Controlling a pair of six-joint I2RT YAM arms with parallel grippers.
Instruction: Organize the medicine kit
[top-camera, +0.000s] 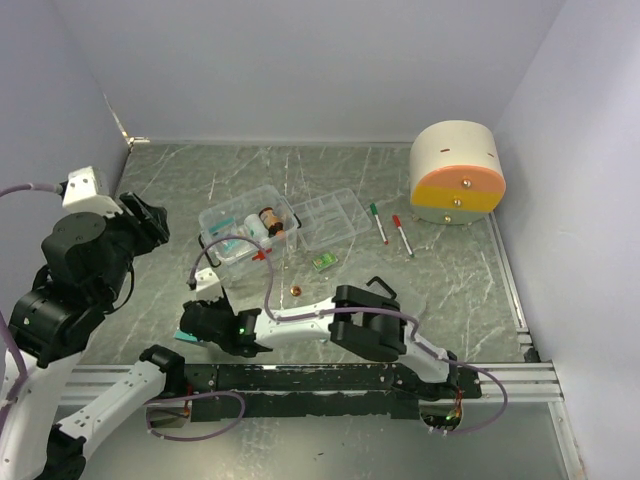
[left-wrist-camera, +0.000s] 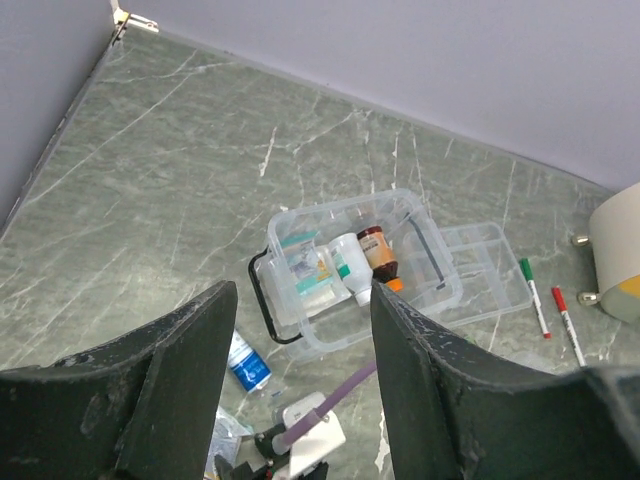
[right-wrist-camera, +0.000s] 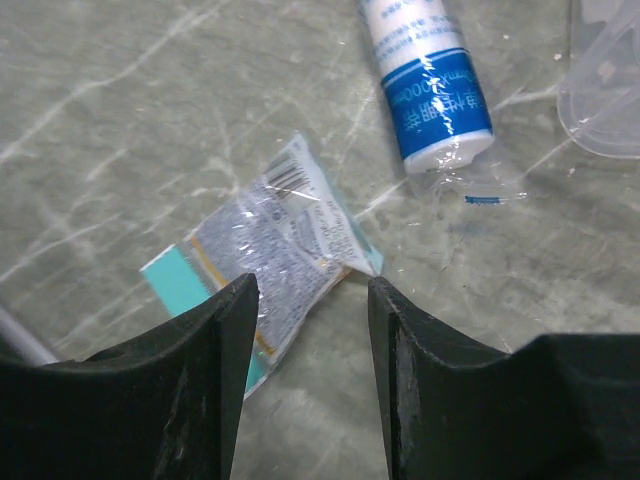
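Left wrist view looked down on the medicine kit (left-wrist-camera: 350, 270), a clear box with a black handle. It lay on the desk (left-wrist-camera: 180, 180), well ahead of and below the left pincer (left-wrist-camera: 300, 295). Bottles and packets sat inside it, and its divided tray insert (left-wrist-camera: 480, 262) lay just beside its far end. That pincer hung high, jaws parted, nothing between them.

Right wrist view gave what the others could not. A crinkled sachet (right-wrist-camera: 270, 250) lay flat on the desk under the right pincer (right-wrist-camera: 310, 290). The jaws stood partly open with the sachet's near edge in the gap, not gripping it. A blue-and-white tube (right-wrist-camera: 430, 85) lay just ahead.

The top external view showed a green pen (top-camera: 378, 222) and a red pen (top-camera: 402, 235) beyond the tray. There the arm mostly hid the sachet, which was perhaps the teal sliver beside the pincer.

I judged the step in hand to be picking up the sachet. The next move called for lowering, closing on it, and carrying it to the kit.
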